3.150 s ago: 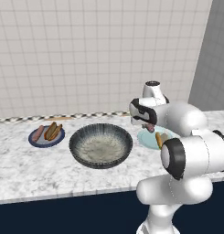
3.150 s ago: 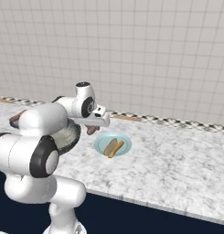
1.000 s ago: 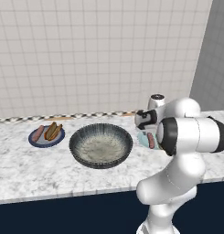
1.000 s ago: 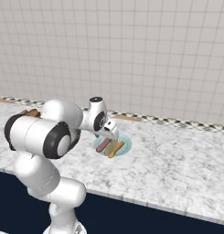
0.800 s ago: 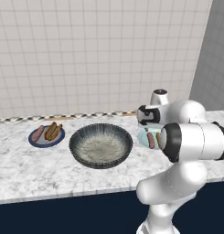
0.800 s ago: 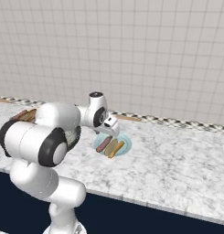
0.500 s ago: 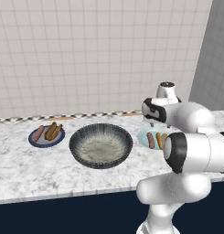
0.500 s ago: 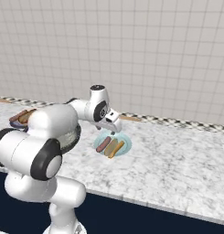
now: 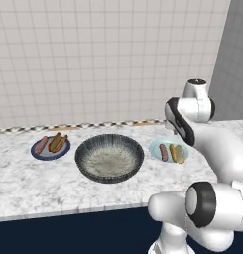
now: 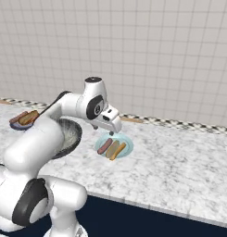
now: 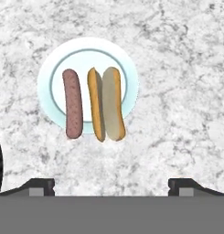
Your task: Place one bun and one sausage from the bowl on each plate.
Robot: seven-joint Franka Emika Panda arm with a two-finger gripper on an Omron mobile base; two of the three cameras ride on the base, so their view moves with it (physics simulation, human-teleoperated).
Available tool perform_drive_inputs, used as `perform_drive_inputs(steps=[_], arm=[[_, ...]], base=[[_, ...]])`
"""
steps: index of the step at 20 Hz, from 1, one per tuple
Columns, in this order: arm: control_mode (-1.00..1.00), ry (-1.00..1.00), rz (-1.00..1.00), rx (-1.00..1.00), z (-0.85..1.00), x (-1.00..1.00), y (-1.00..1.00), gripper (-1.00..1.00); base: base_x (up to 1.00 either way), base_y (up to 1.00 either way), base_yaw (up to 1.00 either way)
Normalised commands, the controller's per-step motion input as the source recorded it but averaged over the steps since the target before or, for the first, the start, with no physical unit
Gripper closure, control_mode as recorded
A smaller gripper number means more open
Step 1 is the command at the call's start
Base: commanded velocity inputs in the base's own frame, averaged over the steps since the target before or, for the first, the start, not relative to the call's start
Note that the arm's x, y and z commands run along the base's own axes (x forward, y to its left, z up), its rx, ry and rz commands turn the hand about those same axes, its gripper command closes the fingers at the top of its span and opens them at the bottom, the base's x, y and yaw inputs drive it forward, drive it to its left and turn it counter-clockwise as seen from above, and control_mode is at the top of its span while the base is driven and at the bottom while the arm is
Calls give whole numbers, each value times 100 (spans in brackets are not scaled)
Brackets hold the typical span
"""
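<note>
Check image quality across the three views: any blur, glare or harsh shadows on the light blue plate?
Left base view: flat, even rendered light, no glare; the light blue plate is sharp but partly behind the arm. Right base view: soft shading only, sausage and bun look small and slightly jagged. Hand view: crisp, no blur or distortion; faint shadow under the food, open gripper at the bottom.

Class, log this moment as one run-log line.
fingers: open, above pale plate | sausage, bun: on it | bowl: empty
</note>
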Motion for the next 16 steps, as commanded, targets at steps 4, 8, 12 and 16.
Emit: perform_drive_inputs(steps=[4,8,12,16], arm=[[-100,0,0,0,54,-65,6,-100],[-100,0,0,0,41,-42,3,-100],[-100,0,0,0,12,-65,3,-100],[-100,-1,5,0,11,-77,41,-100]], base=[[0,0,0],[0,0,0],[0,0,0],[0,0,0]])
